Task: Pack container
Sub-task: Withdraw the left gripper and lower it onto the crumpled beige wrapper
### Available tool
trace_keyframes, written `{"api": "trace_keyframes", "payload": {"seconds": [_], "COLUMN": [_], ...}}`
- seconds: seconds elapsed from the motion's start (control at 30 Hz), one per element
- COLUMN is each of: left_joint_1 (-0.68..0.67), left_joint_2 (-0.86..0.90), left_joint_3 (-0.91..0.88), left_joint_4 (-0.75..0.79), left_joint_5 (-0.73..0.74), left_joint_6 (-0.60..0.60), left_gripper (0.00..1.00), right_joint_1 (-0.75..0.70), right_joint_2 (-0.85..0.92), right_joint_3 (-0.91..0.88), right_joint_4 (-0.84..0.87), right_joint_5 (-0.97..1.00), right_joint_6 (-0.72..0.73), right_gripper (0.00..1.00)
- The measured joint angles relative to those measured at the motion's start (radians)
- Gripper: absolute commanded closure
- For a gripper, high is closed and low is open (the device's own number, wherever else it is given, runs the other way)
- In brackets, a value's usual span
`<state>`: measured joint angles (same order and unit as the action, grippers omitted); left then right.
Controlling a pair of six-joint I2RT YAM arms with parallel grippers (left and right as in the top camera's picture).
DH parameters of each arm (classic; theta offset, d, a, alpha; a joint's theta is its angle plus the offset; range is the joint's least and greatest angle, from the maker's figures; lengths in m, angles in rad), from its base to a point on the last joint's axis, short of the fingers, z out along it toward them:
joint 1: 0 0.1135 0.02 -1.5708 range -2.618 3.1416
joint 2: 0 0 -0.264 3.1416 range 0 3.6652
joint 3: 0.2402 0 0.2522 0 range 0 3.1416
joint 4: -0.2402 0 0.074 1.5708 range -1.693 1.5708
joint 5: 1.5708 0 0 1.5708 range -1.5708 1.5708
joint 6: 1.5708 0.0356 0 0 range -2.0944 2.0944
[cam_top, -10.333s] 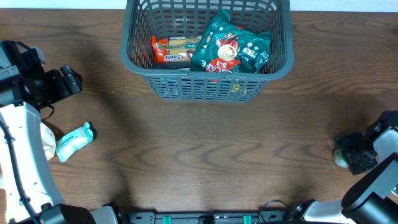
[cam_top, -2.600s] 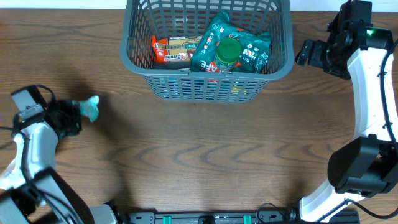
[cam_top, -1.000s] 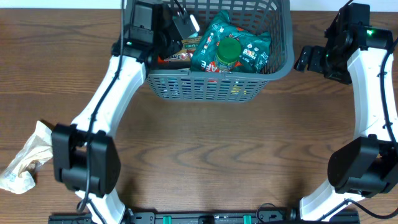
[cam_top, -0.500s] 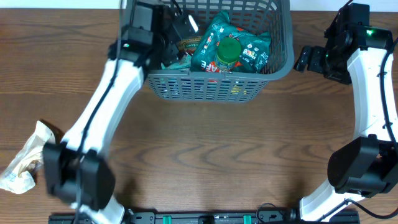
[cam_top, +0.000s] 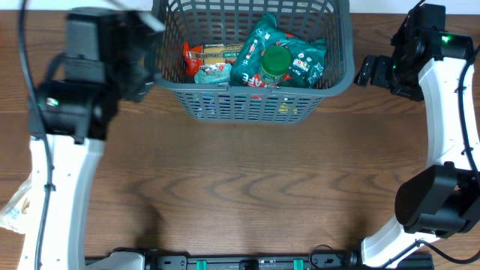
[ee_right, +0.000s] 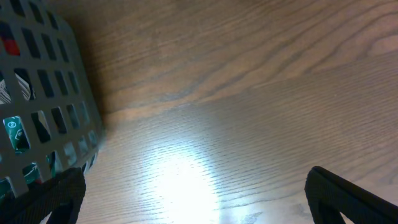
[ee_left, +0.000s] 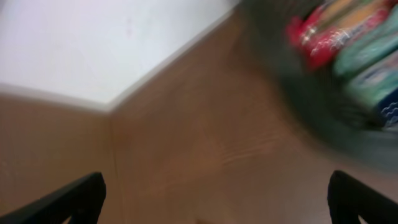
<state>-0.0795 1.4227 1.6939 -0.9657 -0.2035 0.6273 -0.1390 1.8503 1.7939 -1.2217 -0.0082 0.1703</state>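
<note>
container [cam_top: 251,88] holding packets [cam_top: 296,56], crumpled wrapper [cam_top: 13,211] far left

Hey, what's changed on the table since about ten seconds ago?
The left gripper carried the small teal packet from the table into the container, released it and swung back left, open. The right gripper dropped a green-lidded tub in too, then waited beside it. The red packet and green bag stayed put.
</note>
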Motion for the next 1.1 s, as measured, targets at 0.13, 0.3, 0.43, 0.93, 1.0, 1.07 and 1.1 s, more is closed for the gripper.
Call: {"api": "trace_keyframes", "payload": {"seconds": [0.13,0.3,0.43,0.93,1.0,1.07,1.1], "left_joint_1": [0.200,0.443,0.581,0.803,0.814,0.826,0.834], "left_joint_2": [0.015,0.014,0.008,0.115,0.137,0.154,0.161], "left_joint_3": [-0.028,-0.033,-0.071,-0.476,-0.502,-0.512,-0.512], "left_joint_4": [-0.070,-0.105,-0.091,-0.015,-0.019,-0.023,-0.021], "left_joint_5": [0.005,0.089,0.140,0.178,0.174,0.165,0.157], "left_joint_6": [-0.102,-0.158,-0.128,0.187,0.206,0.220,0.227], "left_gripper": [0.01,0.01,0.01,0.01,0.02,0.02,0.02], "right_joint_1": [0.000,0.000,0.000,0.000,-0.002,-0.003,-0.003], "right_joint_2": [0.000,0.000,0.000,0.000,0.000,0.000,0.000], "right_joint_3": [0.000,0.000,0.000,0.000,0.000,0.000,0.000], "right_joint_4": [0.000,0.002,0.007,0.072,0.082,0.090,0.091], "right_joint_5": [0.000,0.000,0.000,0.000,0.001,0.000,0.001], "right_joint_6": [-0.008,-0.016,-0.018,-0.019,-0.019,-0.019,-0.019], "right_gripper": [0.01,0.01,0.01,0.01,0.01,0.01,0.01]}}
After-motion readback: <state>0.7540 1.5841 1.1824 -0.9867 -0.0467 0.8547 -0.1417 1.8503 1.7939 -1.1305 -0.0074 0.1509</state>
